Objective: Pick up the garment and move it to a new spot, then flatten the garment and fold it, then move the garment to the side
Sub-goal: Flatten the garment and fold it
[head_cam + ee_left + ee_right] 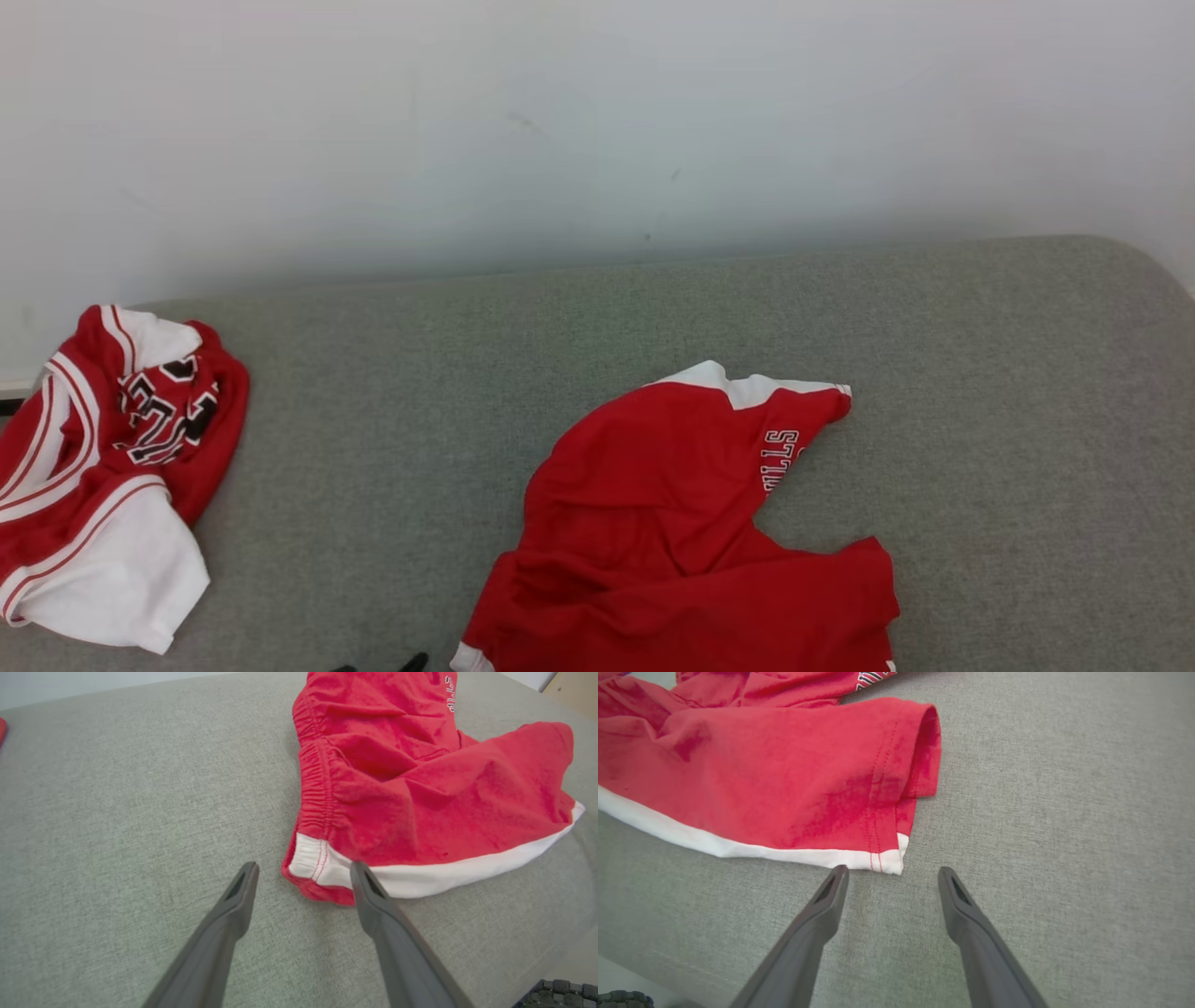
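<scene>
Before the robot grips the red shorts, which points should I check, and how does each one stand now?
1. The left gripper is open: ok.
2. The right gripper is open: ok.
3. The left gripper is aimed at the waistband corner of the red shorts: ok.
4. The right gripper is aimed at the hem corner: ok.
5. The red shorts lie flat: not ok, creased.
6. The crumpled garment lies apart from the red shorts: ok.

Plain indoor room, kind unclear: grey fabric-covered surface (597, 308) against a scuffed white wall (597, 112).
</scene>
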Robot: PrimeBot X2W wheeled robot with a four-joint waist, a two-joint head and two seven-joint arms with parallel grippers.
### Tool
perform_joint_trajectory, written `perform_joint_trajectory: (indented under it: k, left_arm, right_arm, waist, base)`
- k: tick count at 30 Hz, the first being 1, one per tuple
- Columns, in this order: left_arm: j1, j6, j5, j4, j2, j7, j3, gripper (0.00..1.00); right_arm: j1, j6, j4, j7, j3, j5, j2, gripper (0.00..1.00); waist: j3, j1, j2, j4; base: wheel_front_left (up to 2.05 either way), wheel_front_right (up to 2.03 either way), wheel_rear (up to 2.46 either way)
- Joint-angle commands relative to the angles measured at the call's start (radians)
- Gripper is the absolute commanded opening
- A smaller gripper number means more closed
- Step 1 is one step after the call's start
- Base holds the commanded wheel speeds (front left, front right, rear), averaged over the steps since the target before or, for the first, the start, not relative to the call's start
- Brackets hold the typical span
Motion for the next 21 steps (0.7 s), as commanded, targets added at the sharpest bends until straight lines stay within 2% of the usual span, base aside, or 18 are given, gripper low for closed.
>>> perform_joint_trajectory:
  k: [1,6,21]
  left_arm:
    - [-0.018,-0.004,-0.013,0.003,0.015,0.004,-0.008,1.00]
    - [-0.055,-0.005,-0.034,0.001,0.034,0.020,-0.037,1.00]
    - [-0.104,-0.006,-0.082,0.014,0.074,0.030,-0.110,1.00]
  right_arm:
    - [-0.023,0.000,0.017,-0.012,0.009,0.001,0.004,1.00]
    - [-0.082,0.000,0.075,-0.024,0.035,0.002,0.027,1.00]
    - [-0.156,0.000,0.189,-0.066,0.090,0.026,0.028,1.00]
  waist:
    - [0.013,0.0000,0.0000,-0.002]
    - [0.048,0.0000,0.0000,0.004]
    - [0.068,0.0000,0.0000,0.017]
  base:
    - [0.00,0.00,0.00]
    - [0.00,0.00,0.00]
    - [0.00,0.00,0.00]
